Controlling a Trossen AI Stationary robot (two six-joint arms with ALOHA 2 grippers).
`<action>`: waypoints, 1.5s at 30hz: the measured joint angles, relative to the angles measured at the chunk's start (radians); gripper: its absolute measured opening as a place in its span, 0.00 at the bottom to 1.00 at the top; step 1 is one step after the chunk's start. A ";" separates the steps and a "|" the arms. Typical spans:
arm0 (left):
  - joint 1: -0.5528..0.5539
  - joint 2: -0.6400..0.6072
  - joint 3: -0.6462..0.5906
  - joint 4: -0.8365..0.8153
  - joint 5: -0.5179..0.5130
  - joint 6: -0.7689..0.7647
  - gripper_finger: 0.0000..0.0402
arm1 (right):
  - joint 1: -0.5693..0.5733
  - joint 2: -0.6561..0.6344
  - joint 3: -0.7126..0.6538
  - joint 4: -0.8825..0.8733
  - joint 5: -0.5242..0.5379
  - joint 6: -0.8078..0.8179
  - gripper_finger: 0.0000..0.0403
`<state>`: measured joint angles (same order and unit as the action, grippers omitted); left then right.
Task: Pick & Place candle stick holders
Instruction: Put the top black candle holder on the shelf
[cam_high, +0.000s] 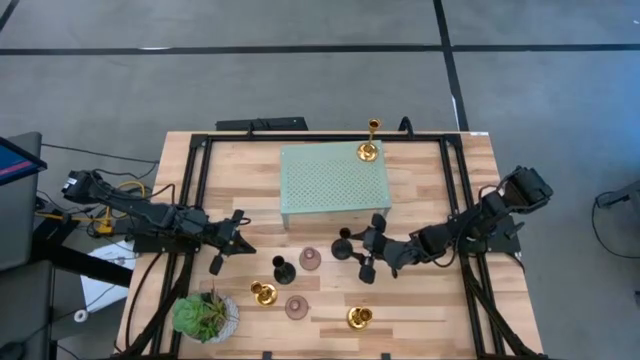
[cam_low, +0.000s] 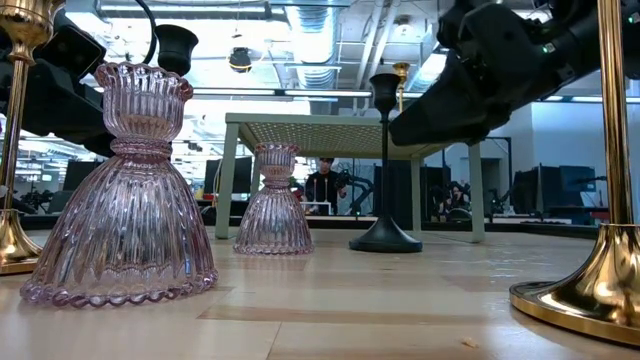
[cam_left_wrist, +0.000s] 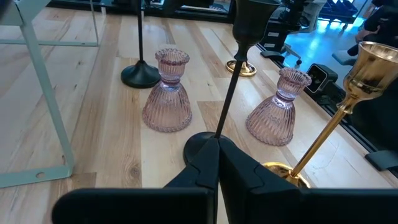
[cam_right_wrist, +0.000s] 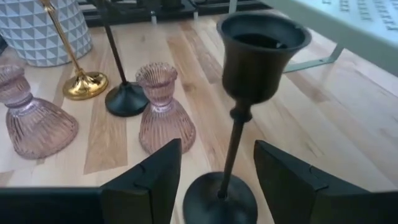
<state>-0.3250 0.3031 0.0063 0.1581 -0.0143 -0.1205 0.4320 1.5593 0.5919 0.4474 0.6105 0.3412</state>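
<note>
Pale wood is showing across the table in the high view, where the green perforated platform is carrying one gold holder at its far right corner. The right gripper is sitting just beside a black holder in front of the platform, claws spread, nothing grasped. The left gripper is hanging at the left, clenched and empty. A second black holder, two pink holders, two more gold holders and a potted plant are standing nearer the front edge.

In the low view, a pink glass holder is looming close, another standing farther back beside the black holder.

In the left wrist view, the shut fingers are pointing at a black stem.

In the right wrist view, the spread fingers are flanking the black holder's base without touching it.
</note>
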 joint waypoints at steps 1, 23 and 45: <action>0.000 0.000 0.000 0.000 0.000 0.000 0.02 | 0.001 0.000 0.000 0.000 0.000 0.000 0.47; 0.000 0.000 0.000 0.000 0.000 0.003 0.02 | -0.017 0.000 0.000 0.098 -0.001 -0.080 0.34; 0.000 0.000 0.000 0.000 0.000 0.003 0.02 | -0.023 0.000 0.000 0.034 0.018 0.008 0.42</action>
<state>-0.3250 0.3031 0.0063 0.1581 -0.0143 -0.1173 0.4095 1.5589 0.5919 0.4816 0.6289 0.3492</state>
